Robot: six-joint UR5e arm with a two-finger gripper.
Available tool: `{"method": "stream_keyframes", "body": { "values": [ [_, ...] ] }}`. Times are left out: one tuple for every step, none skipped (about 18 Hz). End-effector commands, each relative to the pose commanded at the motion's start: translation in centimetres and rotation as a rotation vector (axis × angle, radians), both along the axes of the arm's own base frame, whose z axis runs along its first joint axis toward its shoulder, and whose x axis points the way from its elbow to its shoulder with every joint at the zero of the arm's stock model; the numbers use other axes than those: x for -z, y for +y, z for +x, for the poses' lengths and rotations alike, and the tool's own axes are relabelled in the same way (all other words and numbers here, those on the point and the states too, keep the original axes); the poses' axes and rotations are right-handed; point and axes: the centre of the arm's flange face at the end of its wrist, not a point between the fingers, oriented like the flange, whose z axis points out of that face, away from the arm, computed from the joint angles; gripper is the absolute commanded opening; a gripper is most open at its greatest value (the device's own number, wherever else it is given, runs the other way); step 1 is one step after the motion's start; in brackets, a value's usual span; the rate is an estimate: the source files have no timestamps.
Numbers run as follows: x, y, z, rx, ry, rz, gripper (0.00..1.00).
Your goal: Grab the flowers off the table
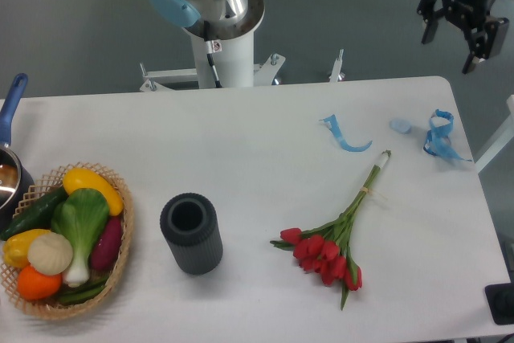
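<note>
Worktop (241,150): smooth, matt white. Basket (120,263): woven wicker, rough. Cylinder vase (191,233): ribbed, matt dark grey. Ribbon pieces (347,136): glossy blue. Robot base (221,6): polished metal collar.

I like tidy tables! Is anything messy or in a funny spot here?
Yes: the flowers lie flat on the table beside the dark vase, not in it. Curly blue ribbon pieces are scattered near the far right edge. Nothing looks spilled or broken.
</note>
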Motion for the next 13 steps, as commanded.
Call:
{"method": "stream_keyframes", "body": {
  "values": [
    [0.1, 0.2, 0.1, 0.003, 0.000, 0.000, 1.00],
    [0.1, 0.3, 0.1, 0.005, -0.002, 0.000, 1.00],
    [0.1, 0.4, 0.2, 0.005, -0.001, -0.001, 1.00],
    [0.0, 0.4, 0.2, 0.005, 0.001, -0.001, 1.00],
    [0.2, 0.4, 0.2, 0.000, -0.005, -0.001, 1.00],
    [0.2, 0.4, 0.6, -0.007, -0.008, 0.001, 1.00],
    [0.8, 0.4, 0.9, -0.007, -0.016, 0.000, 1.00],
    [0.9, 0.4, 0.9, -0.008, 0.003, 0.004, 1.00],
    [1.3, 0.4, 0.9, -0.010, 0.015, 0.006, 1.00],
    [1.9, 0.5, 1.2, -0.009, 0.019, 0.008, 1.00],
    [2.1, 0.7, 1.6, -0.018, 0.024, 0.011, 1.00],
    [2.7, 0.9, 2.0, -0.040, 0.015, 0.013, 1.00],
    [3.2, 1.2, 2.2, -0.071, 0.006, 0.017, 1.00]
  ]
}}
